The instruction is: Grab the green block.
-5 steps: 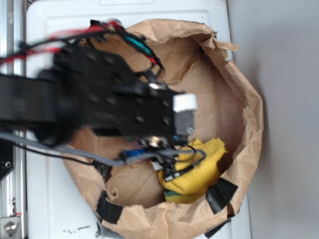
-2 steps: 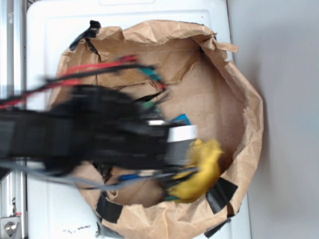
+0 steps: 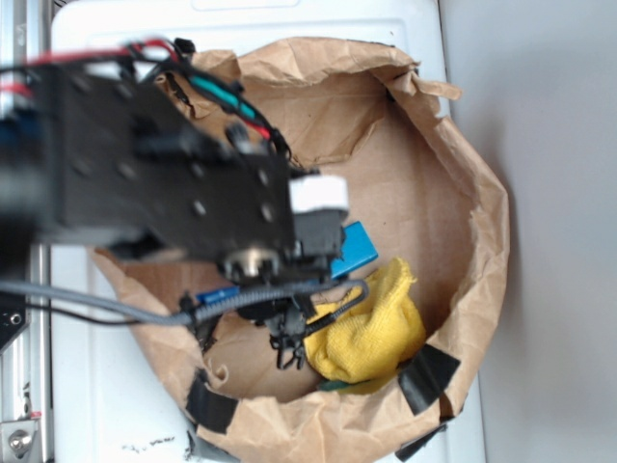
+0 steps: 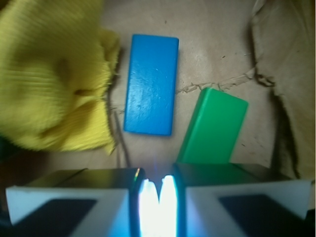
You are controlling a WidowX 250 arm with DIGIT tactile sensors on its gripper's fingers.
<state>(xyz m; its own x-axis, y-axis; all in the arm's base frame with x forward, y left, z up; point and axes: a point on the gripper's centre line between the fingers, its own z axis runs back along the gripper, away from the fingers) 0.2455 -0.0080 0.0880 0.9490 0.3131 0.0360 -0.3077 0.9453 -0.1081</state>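
The green block (image 4: 213, 126) lies flat on the brown paper floor, just ahead and to the right of my gripper (image 4: 157, 174); its near end runs under the right finger. The fingers stand close together with nothing between them, so the gripper is shut and holds nothing. A blue slab (image 4: 150, 84) lies left of the green block, with bare paper between them. In the exterior view my arm (image 3: 193, 183) hides the green block and only a corner of the blue slab (image 3: 354, 249) shows.
A crumpled yellow cloth (image 4: 49, 74) lies left of the blue slab, and the yellow cloth (image 3: 366, 333) sits by the bag's front wall. Everything lies inside a rolled-down brown paper bag (image 3: 482, 222) with black tape patches (image 3: 429, 376), on a white surface (image 3: 96, 386).
My arm swung down over the cloth and then back up and to the left. The cloth is more bunched than a second ago. The blue slab's corner now shows beside the arm.
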